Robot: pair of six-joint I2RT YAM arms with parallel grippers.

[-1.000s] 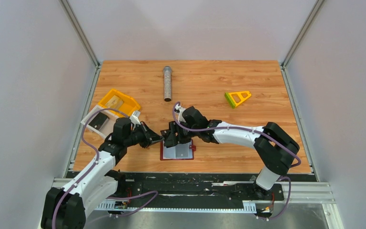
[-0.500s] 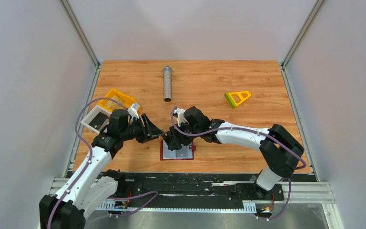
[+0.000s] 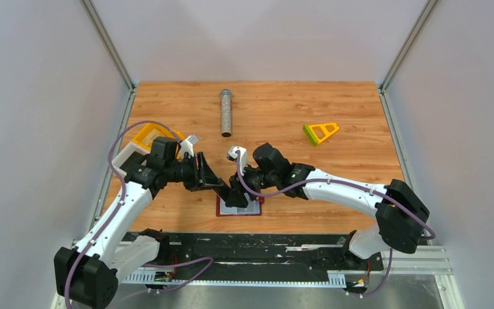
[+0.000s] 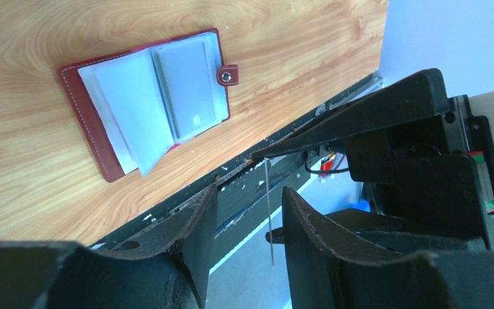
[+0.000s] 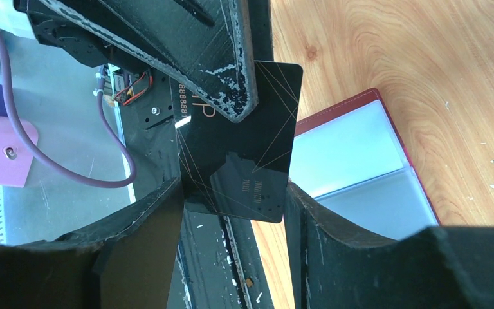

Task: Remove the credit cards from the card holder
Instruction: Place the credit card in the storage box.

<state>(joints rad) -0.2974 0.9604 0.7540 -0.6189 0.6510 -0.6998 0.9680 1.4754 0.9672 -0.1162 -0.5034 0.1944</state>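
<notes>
- Credit card (image 5: 241, 161), the dark one, is off the desk (image 3: 334, 103). It sits in the air just over the far-left edge of the open card holder (image 4: 135, 103), which lies flat near the desk's near edge.
- Right claw (image 5: 234, 193) is closed across the card's two side edges at its fingertips, the card's face towards its own camera. I judge that a thin hold.
- Left claw (image 4: 249, 193) is spread astride the card. Its wrist view shows the card edge-on with a gap on either side, and one of the right claw's fingers (image 5: 225, 77) overlaps the card's top.
- If the right claw lets go before the left has pinched, the slick card would likely drop onto the holder or slide off the near edge.
- If the left claw closes off-centre it pushes the face, and an edge-held card can swivel or spring out.
- The claws are crowded, so a knock could jar the grip.
- I cannot tell whether the holder's pockets contain another card.
</notes>
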